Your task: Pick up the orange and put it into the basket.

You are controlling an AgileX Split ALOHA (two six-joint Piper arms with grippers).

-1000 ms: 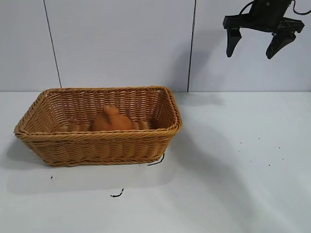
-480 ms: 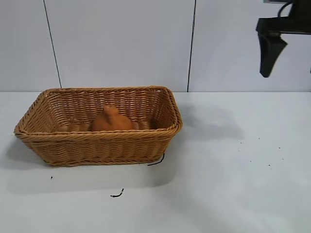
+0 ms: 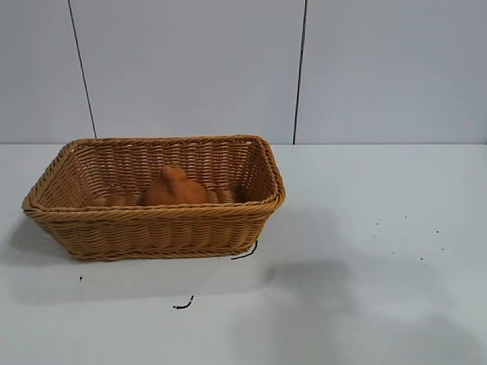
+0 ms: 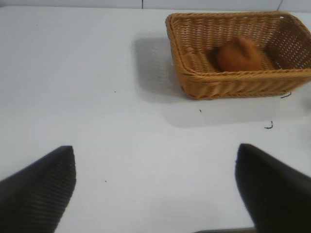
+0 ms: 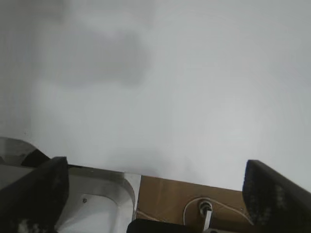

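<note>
From my left wrist camera I see the left gripper (image 4: 155, 187) with its fingers spread wide, holding nothing, well short of the basket (image 4: 228, 82) ahead of it on the table (image 4: 97, 97). The orange-brown object sits inside that basket, on its floor. My right gripper (image 5: 155, 191) is likewise spread apart and empty, far from both.

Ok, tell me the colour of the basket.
Tan-brown woven wicker; the basket shows best in the exterior view.
</note>
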